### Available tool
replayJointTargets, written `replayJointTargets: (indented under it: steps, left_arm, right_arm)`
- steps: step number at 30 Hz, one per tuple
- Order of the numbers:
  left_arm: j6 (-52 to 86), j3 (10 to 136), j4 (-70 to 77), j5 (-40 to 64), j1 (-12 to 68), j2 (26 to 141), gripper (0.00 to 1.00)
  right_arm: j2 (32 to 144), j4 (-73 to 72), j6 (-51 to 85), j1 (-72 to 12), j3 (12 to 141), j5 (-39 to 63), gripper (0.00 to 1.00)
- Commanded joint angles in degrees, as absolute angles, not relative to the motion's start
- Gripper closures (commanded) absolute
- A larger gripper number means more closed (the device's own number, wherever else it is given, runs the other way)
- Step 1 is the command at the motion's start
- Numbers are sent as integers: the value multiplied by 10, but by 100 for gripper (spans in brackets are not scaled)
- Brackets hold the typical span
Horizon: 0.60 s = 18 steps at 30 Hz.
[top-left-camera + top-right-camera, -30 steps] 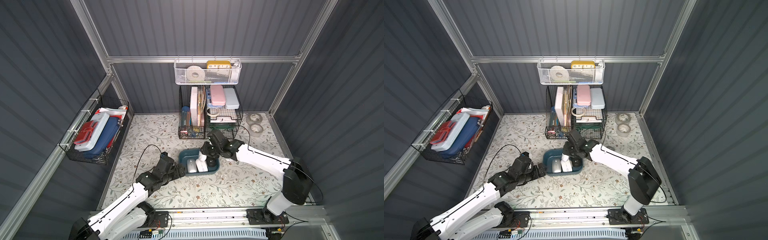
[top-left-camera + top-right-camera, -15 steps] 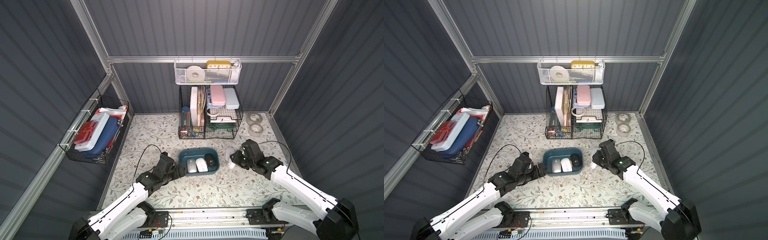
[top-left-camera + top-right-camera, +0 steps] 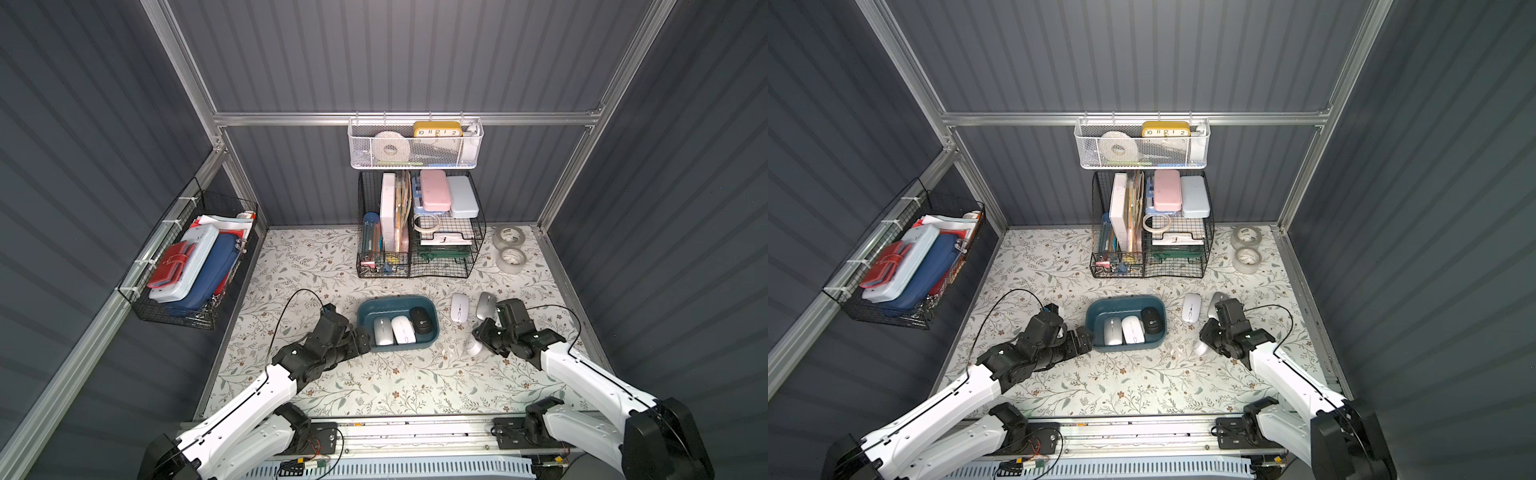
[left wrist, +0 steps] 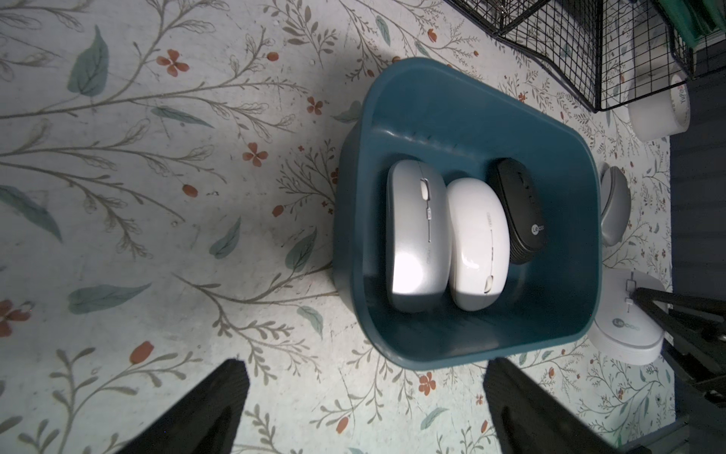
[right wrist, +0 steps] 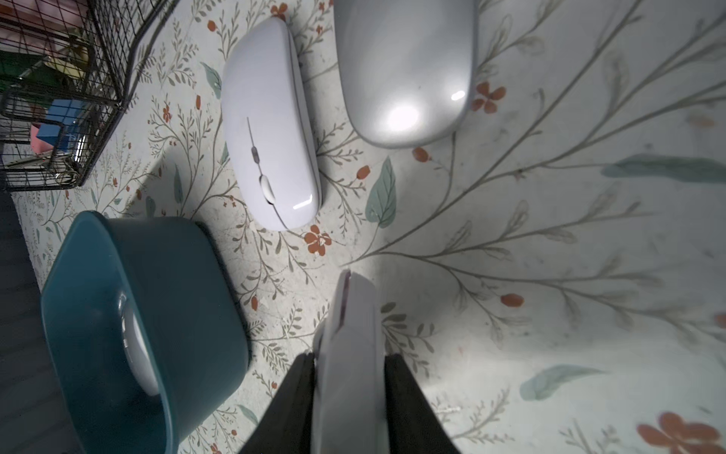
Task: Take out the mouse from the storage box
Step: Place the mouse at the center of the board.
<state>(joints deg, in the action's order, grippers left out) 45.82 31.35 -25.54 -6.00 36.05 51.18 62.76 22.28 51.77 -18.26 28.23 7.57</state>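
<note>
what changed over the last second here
The right claw, shut on a white mouse, lifted it out of the storage box and swung it to the robot's right, then down close to the table. Unchanged: the left claw open beside the box, the box itself, and the silver mouse, second white mouse and black mouse inside.

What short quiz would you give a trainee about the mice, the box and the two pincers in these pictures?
1. True or false: the left pincer is open and holds nothing.
2. How many mice lie inside the storage box? A two, B three, C five.
3. Fill the gap: the right pincer is shut on a ____ mouse.

Key: 1 true; 2 B; 3 white.
</note>
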Motion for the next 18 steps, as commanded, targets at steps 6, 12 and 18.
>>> replayJointTargets:
  steps: [6,12,18]
  left_arm:
    - [452,321,-254,-64,359,522,1]
    - [451,323,-252,-63,359,527,1]
    - [451,323,-252,-63,359,529,1]
  right_arm:
    - [676,142,504,-174,270,124,70]
    - [692,119,506,-169,258,135,68]
    - [704,129,508,-152,247,130,60]
